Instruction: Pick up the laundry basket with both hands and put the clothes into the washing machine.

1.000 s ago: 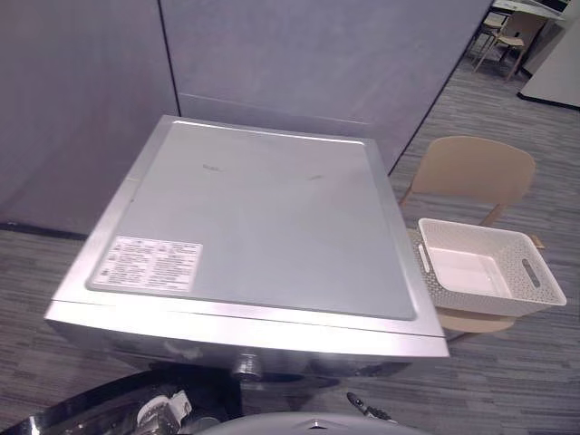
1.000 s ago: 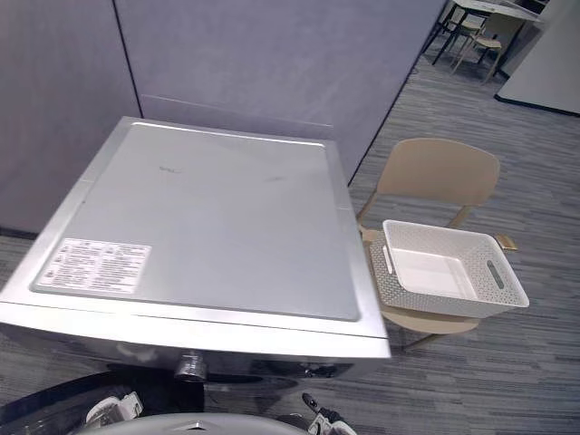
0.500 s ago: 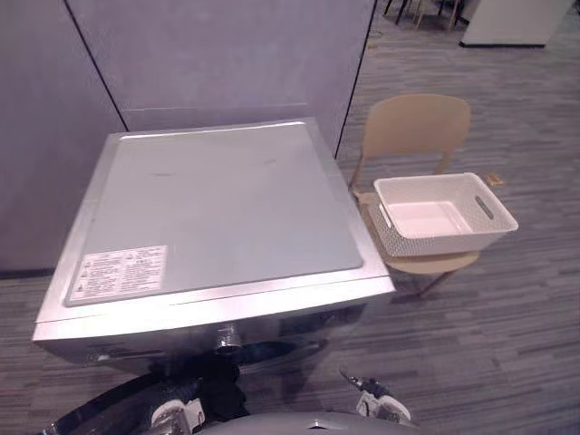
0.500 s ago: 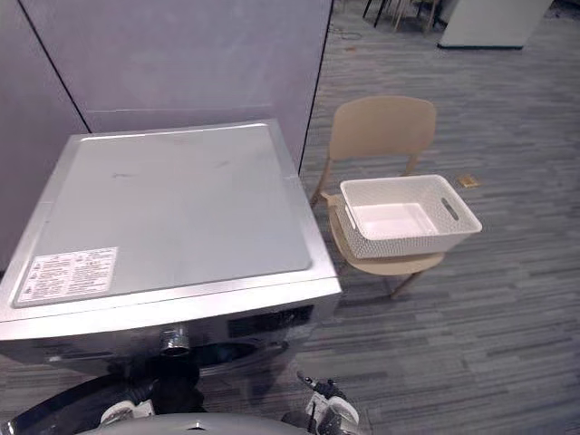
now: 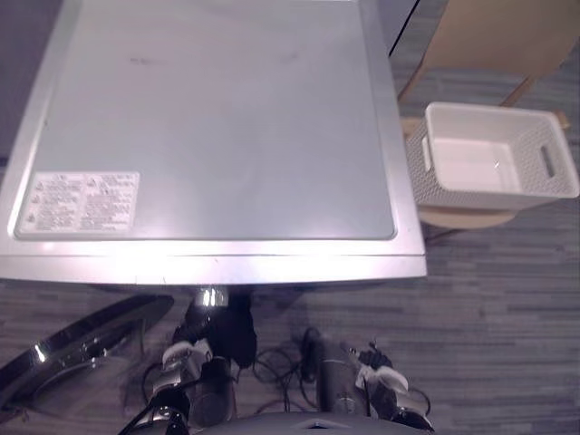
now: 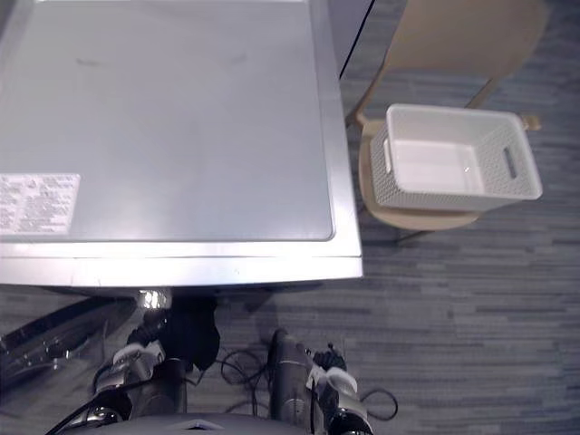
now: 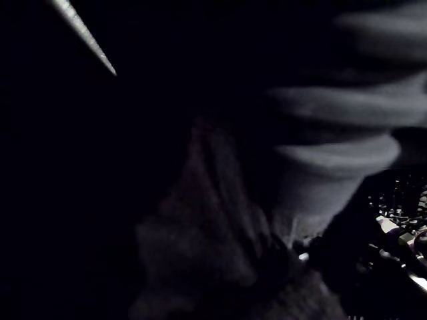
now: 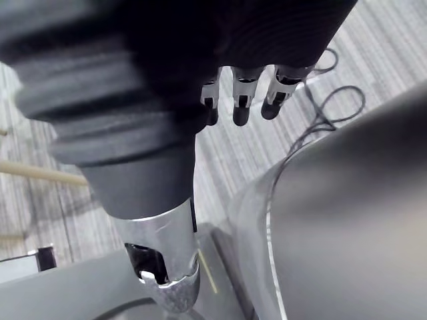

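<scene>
- Two eye views, one scene: since half a second ago the whole picture has swung to look steeply down, so the camera moved, not the things. The silver-grey washing machine (image 5: 217, 109) and the white perforated plastic laundry basket (image 5: 453, 192) on the beige wooden chair (image 5: 507, 36) keep their places. The basket looks empty and is well apart from both hands.
- Below the machine's front edge its round glass door (image 5: 72, 362) stands open. What looks like a black bundle of cloth (image 5: 228, 331) sits at the opening, held in the left hand (image 5: 186, 358). The right hand (image 5: 373, 381) hangs low nearby. Loading seems nearly done.
- Left wrist view: near darkness with dim folds; this hand grips the dark cloth.
- Right wrist view: the fingers (image 8: 241, 93) hang loosely extended over grey striped carpet (image 8: 267, 153), holding nothing.
</scene>
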You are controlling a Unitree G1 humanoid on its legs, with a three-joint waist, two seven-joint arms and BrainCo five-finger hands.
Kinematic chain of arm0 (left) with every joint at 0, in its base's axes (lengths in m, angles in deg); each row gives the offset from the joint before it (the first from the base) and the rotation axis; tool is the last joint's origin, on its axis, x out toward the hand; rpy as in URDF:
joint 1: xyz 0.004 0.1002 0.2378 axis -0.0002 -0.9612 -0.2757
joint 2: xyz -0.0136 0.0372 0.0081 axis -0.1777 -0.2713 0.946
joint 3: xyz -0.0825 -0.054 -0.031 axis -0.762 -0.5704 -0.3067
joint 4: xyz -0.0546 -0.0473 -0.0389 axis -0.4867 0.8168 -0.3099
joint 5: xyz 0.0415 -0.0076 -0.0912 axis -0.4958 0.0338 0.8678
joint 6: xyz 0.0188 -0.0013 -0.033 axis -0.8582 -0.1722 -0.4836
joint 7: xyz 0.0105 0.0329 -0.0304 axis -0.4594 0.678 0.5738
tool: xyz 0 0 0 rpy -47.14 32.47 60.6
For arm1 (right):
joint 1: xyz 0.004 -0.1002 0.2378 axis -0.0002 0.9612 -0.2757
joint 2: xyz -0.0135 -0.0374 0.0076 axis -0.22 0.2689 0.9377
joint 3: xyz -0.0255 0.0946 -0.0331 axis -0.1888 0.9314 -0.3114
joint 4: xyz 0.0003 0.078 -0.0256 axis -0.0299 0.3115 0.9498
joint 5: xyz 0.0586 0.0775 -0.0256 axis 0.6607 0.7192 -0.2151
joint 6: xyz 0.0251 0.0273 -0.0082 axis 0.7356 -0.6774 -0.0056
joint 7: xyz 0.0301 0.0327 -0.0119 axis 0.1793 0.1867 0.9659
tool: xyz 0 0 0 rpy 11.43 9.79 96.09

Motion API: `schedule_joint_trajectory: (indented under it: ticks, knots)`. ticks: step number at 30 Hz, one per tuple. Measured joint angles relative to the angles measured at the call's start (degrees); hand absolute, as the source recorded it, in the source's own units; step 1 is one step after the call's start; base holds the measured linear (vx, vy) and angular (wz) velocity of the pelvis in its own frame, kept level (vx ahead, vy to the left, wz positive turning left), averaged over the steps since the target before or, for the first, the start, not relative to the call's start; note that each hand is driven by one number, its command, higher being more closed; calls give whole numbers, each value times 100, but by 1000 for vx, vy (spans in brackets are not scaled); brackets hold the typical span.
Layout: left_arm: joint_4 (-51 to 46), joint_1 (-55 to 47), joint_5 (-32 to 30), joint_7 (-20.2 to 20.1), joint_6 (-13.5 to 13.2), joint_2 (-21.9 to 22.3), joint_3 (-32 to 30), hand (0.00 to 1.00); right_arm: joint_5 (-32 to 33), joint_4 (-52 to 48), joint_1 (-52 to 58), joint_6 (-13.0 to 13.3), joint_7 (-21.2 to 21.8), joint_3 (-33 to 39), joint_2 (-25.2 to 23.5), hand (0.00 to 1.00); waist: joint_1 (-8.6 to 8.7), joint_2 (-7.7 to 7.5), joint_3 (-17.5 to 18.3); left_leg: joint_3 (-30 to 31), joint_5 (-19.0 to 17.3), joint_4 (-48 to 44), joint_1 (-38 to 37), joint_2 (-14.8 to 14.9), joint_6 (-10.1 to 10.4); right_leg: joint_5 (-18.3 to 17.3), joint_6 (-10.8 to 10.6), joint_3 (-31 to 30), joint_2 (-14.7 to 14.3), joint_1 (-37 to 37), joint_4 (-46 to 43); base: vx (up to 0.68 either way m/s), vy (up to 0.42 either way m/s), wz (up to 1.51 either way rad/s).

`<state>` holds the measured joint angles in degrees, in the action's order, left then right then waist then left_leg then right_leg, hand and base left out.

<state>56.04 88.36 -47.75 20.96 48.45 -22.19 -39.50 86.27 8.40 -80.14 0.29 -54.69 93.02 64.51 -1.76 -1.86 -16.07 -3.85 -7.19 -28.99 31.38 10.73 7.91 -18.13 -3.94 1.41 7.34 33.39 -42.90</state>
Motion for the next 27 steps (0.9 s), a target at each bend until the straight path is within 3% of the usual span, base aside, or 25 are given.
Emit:
schedule_joint_trajectory:
  ticks: [5,10,13,17,20,22,27]
  knots:
    - [-292,749,428,175,-112,-139,324,100,371,-865,-347,131,-284,-375,111,0,5,44,-501,80,-540,-1503,1342,155,42,-345,-23,-370,-147,1340,-1316,-158,-16,-20]
    - [-371,1768,890,305,-53,-157,814,100,662,-1584,-537,290,-603,-469,91,0,55,-55,-990,211,-932,-2605,2276,348,41,-479,-85,-548,-343,2177,-2089,-86,31,-18]
    - [-542,2145,1284,440,-34,-214,796,100,810,-1655,-545,372,-652,-476,101,0,100,-98,-1054,196,-1048,-2898,2614,440,30,-478,-88,-626,-441,2520,-2256,-59,29,-27]
    - [-658,3351,2144,811,-3,-902,593,100,876,-1879,-526,500,-729,-563,113,0,239,-185,-1231,18,-1150,-3145,2874,648,-35,-364,-164,-852,-661,2857,-2306,-59,18,-34]
    - [-764,4432,2794,826,-36,-1548,532,100,874,-1926,-360,566,-704,-571,112,0,367,-220,-1287,-29,-1165,-3241,3082,730,-62,-253,-213,-931,-751,3076,-2279,-47,23,-22]
    - [-1240,4445,3080,782,-327,-1566,551,100,872,-1921,-188,587,-673,-566,114,0,316,-269,-1361,-53,-1171,-3294,3106,798,-72,-216,-212,-950,-809,3106,-2279,-30,4,-16]
    - [-1202,4834,3427,839,-373,-1722,812,100,871,-1814,70,598,-552,-467,113,0,258,-273,-1363,-22,-1185,-3417,3266,828,-109,-100,-141,-993,-885,3269,-2321,-70,-1,-9]
